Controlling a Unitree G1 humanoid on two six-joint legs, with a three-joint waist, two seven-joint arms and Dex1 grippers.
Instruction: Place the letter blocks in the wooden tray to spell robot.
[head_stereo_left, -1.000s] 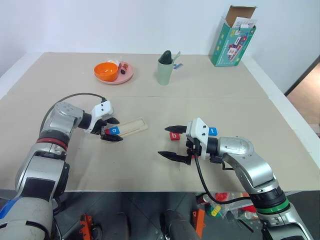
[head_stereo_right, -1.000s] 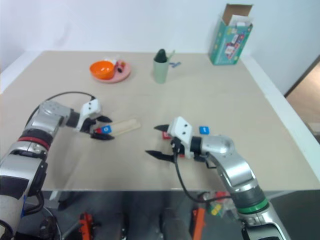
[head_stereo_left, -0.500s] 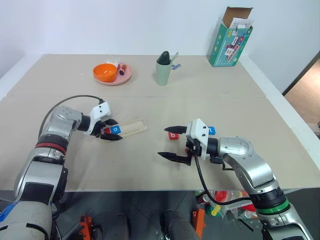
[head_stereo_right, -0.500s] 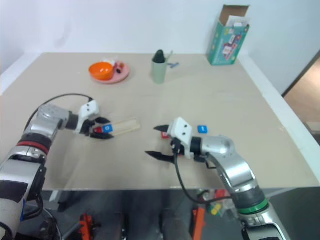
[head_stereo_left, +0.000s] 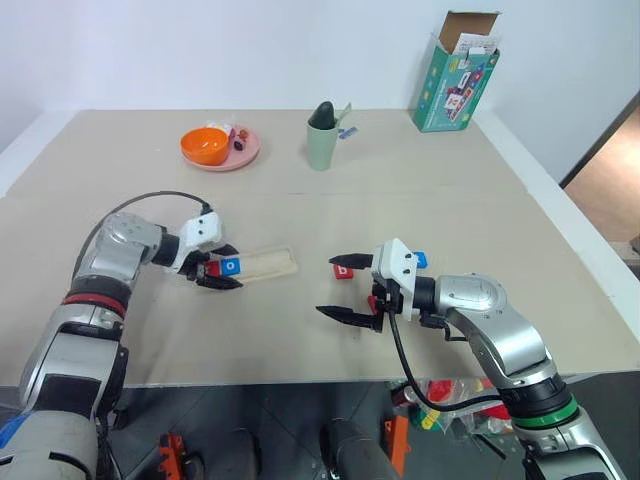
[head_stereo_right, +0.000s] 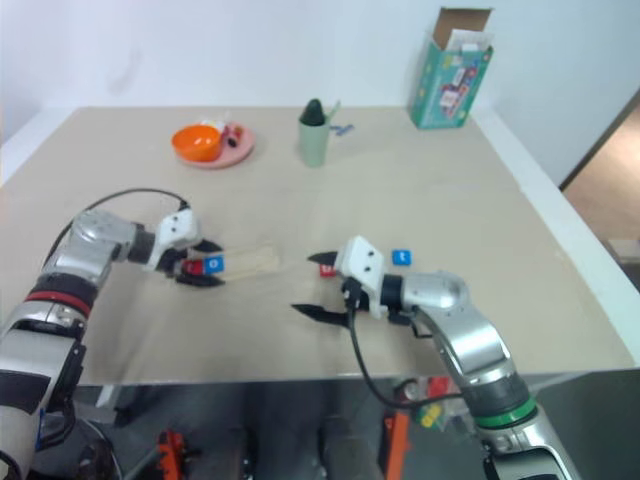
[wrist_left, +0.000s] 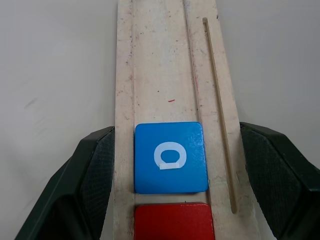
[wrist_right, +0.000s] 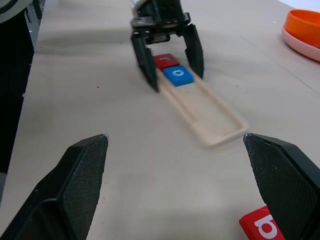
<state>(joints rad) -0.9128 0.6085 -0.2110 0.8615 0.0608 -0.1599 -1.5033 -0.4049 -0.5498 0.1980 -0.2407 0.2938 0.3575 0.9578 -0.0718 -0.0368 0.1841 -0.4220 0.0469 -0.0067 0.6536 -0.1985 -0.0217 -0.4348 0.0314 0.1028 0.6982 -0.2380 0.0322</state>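
The wooden tray (head_stereo_left: 262, 264), left of centre on the beige worktop (head_stereo_left: 400, 200), holds a red block (wrist_right: 163, 61) and a blue "o" block (wrist_left: 171, 157) at its left end, gripped by the left hand (head_stereo_left: 218, 267). The right hand (head_stereo_left: 346, 289) hovers spread wide, empty, near the red "b" block (head_stereo_left: 344, 270) and another blue block (head_stereo_left: 420, 260). At upper left, a pink plate (head_stereo_left: 246, 152) carries an orange bowl (head_stereo_left: 204, 146).

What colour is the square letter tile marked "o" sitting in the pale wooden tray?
Blue, with a white "o"; clearest in the left wrist view, lying in the wooden tray.
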